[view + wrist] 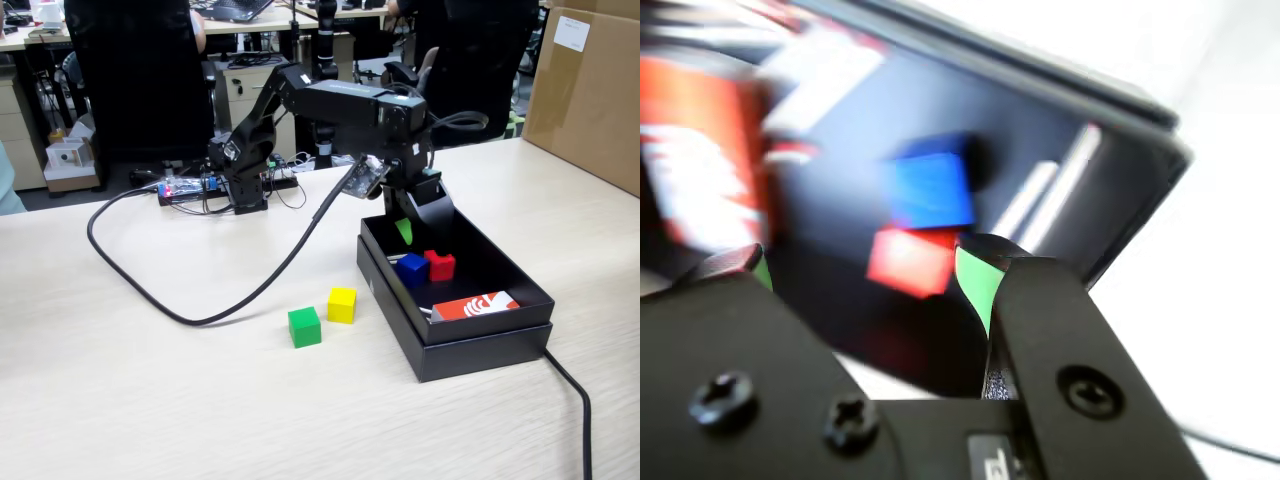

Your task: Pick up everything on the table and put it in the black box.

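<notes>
In the fixed view the black box [480, 345] sits right of centre on the table [150, 400]. A blue cube [411, 270] and a red cube [439, 265] lie side by side inside it. On the table just left of the box are a green cube [304, 326] and a yellow cube [341, 305]. My gripper [415, 235] hangs over the box's far end, open and empty, with green pads. The blurred wrist view shows my gripper [860, 262] open above the blue cube [930, 188] and the red cube [908, 262] in the box [1040, 70].
An orange-and-white card [475, 305] lies in the box's near end. A black cable [200, 300] loops across the table from the arm's base [245, 190], and another runs off the box's near right corner. A big brown cardboard box [590, 90] stands at the far right.
</notes>
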